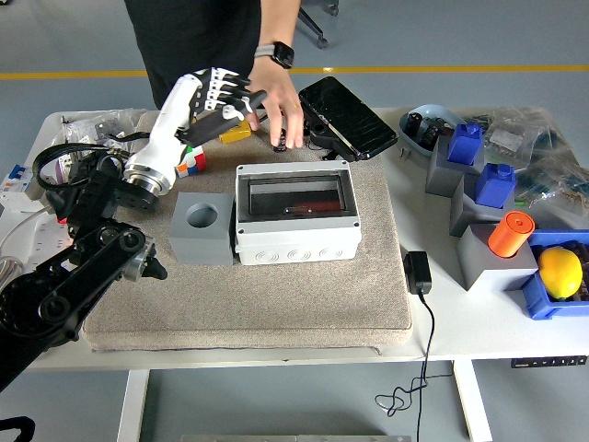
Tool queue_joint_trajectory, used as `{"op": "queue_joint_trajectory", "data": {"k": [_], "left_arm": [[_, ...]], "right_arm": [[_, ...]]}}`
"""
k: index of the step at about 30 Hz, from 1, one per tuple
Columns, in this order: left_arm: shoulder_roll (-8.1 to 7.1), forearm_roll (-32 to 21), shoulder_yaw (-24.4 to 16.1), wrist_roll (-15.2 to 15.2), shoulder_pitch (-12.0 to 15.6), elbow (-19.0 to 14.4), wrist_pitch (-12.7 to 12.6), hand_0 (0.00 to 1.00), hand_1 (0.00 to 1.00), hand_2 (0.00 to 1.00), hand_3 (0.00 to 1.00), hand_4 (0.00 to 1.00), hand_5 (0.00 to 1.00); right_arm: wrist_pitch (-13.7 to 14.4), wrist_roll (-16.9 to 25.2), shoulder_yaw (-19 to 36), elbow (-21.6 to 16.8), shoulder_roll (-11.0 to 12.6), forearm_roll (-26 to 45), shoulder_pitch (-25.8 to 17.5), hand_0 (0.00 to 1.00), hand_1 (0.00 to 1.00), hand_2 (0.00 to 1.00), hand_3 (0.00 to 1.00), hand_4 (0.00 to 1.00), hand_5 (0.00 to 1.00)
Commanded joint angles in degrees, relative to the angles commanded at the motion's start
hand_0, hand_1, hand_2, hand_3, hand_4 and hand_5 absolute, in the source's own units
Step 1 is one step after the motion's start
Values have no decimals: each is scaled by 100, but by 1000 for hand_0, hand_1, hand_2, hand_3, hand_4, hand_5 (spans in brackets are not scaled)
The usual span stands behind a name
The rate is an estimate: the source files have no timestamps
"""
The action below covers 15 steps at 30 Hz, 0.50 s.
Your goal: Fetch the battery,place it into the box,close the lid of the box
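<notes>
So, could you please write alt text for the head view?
The robot's left hand hovers open and empty above the table's far left, beside a person's hand holding a small dark item. The white box sits on a grey mat.

No readable text, labels or numbers on any object.
</notes>
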<state>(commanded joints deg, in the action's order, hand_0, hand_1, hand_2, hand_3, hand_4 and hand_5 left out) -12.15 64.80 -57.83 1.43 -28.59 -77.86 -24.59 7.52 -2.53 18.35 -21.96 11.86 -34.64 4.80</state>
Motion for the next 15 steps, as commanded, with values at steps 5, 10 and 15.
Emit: {"op": "queue_joint_trajectory", "data": {"k": [5,10,15], "left_arm": [[53,-360,-572,146,232,142,33,491,604,592,590,946,542],[-25,-517,-925,200,432,177,79,473,587,583,587,941,527],[-52,-612,-1259,221,602,175,132,473,587,583,587,941,527]], "right_arm": [[-8,-7,15,12,9,4,1,590,601,563,552,916,436],[-8,-7,42,19,27,-5,40,590,601,563,552,917,436],[-21,-25,75,41,33,-12,54,590,601,563,552,917,436]]}}
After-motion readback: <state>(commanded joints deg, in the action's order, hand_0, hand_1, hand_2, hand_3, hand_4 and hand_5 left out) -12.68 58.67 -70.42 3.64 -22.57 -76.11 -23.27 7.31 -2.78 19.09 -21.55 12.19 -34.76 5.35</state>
